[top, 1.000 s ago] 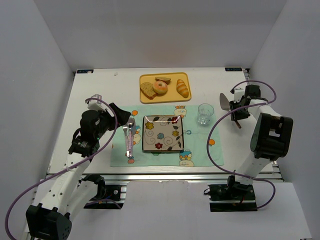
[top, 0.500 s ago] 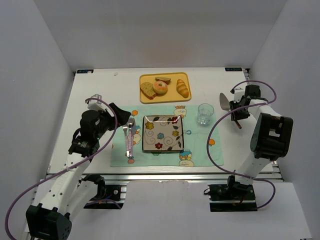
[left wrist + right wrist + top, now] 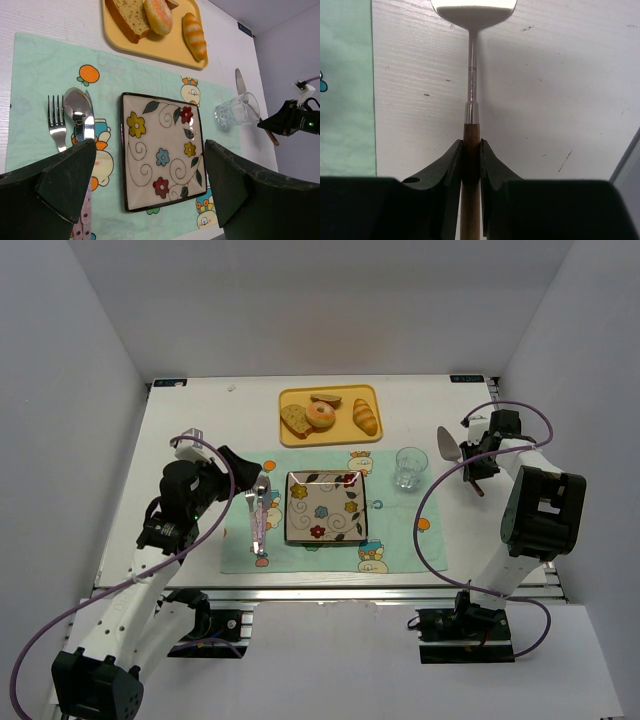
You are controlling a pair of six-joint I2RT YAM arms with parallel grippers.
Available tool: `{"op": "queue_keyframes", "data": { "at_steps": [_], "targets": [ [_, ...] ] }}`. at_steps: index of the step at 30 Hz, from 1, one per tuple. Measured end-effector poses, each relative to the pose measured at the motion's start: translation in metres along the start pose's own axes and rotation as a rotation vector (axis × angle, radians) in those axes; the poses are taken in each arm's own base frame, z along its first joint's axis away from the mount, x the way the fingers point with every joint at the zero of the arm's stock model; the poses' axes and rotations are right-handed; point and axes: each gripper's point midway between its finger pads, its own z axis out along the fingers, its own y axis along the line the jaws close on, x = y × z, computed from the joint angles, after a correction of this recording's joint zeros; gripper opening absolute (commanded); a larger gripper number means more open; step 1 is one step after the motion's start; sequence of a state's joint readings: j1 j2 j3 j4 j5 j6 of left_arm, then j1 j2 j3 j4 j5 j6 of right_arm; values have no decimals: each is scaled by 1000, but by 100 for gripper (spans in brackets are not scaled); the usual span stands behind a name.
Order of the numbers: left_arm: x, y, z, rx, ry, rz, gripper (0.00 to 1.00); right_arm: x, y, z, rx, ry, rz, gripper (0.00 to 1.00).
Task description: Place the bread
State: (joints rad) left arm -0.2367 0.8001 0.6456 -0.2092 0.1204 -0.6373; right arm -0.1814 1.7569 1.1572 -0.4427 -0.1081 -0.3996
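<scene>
Overhead, white walls (image 3: 90, 340) box a white table (image 3: 200, 420); left claw (image 3: 150, 155) released, right claw (image 3: 471, 150) grasping the spatula (image 3: 471, 75).

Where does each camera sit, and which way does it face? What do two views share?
Top external: above and behind the arms, looking down on the table; both arms show, bases at the bottom.
Left wrist: on the left arm, looking forward over the plate to the tray with the bread; the open left gripper frames it.
Right wrist: close above the table, looking along the spatula; the right gripper clamps its wooden handle.
Shared: top and left wrist views both show plate, tray, bread, glass and right gripper.
</scene>
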Motion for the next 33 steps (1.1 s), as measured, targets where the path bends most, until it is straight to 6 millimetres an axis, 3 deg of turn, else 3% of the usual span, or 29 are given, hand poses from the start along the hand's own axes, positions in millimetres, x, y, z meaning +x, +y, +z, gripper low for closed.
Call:
{"op": "queue_keyframes", "data": {
  "at_steps": [7, 14, 33],
  "targets": [
    [-2, -2, -2, 7, -10, 1, 98, 0, 0, 0, 0, 0, 2, 1],
    [-3, -3, -4, 11, -15, 2, 98, -4, 0, -4, -10, -5, 12, 0],
    [-3, -3, -3, 11, -14, -9, 98, -110, -16, -72, 16, -296, -46, 3]
  ]
}}
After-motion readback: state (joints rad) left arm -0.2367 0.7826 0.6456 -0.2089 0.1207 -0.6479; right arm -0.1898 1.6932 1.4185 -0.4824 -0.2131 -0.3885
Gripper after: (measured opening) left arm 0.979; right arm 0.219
